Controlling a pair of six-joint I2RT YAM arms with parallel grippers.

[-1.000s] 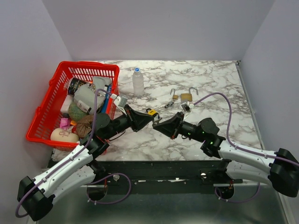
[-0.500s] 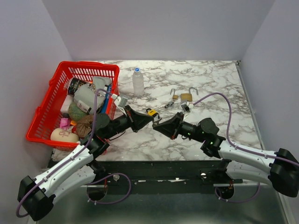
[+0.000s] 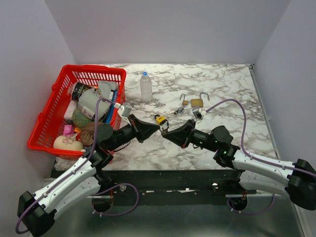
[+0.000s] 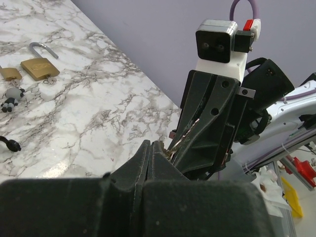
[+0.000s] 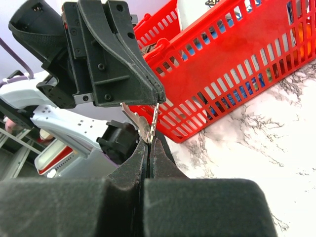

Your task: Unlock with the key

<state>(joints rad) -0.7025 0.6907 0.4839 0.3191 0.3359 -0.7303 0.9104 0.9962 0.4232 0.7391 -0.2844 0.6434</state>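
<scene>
Right hand (image 5: 148, 140) is clenched on a silver key (image 5: 140, 123), the blade sticking up out of its fingertips in the lower middle of its own wrist view. Left hand (image 5: 157, 98) comes down from the upper left of that frame, its fingers pressed together and its tip touching the top of the key. Whether it actually pinches the metal or only rests against it cannot be told. In the overhead view the two hands meet tip to tip just left of centre, lifted off the worktop (image 3: 222, 84), so the key sits in the air between them. My guess is that this is a handover or a regrasp, meant to turn the key so the blade points outward for insertion. The brass padlock (image 3: 196, 102) lies right of centre, further up the frame and well apart from the hands, with a smaller padlock (image 3: 185, 102) just beside it on its left. A small yellow-and-black object (image 3: 160, 119) lies just above the fingertips. The red basket (image 3: 94, 69) at the left edge and the bottle (image 3: 145, 86) above centre play no part. Nothing holds the padlock steady yet, so one hand will probably need to pin it.
</scene>
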